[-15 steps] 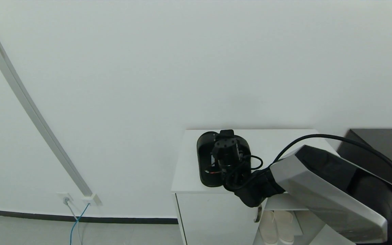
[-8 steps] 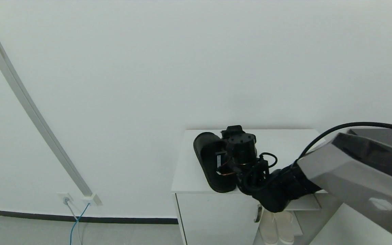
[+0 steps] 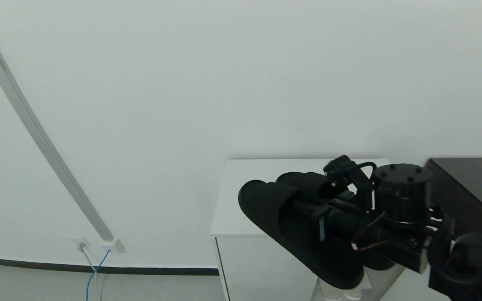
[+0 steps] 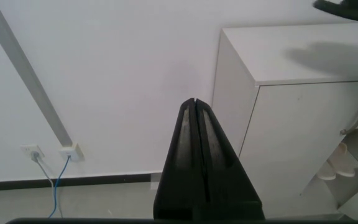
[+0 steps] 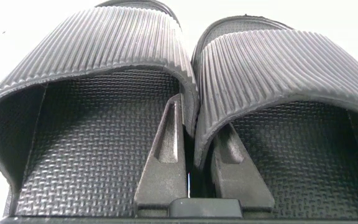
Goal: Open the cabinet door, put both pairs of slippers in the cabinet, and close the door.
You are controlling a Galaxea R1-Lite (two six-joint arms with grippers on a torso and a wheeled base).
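White slippers (image 3: 352, 297) mostly hidden behind blk slippers (image 3: 299, 225).

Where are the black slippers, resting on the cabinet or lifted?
Lifted: the right gripper clamps the black slippers together, tilted in air over the cabinet.

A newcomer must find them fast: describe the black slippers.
Find the white cabinet against the wall. Over its front edge, the right gripper holds the black slippers in the air as a pair, pinching their inner strap edges together. They are black with ribbed straps, unlike the pale slippers inside the cabinet.
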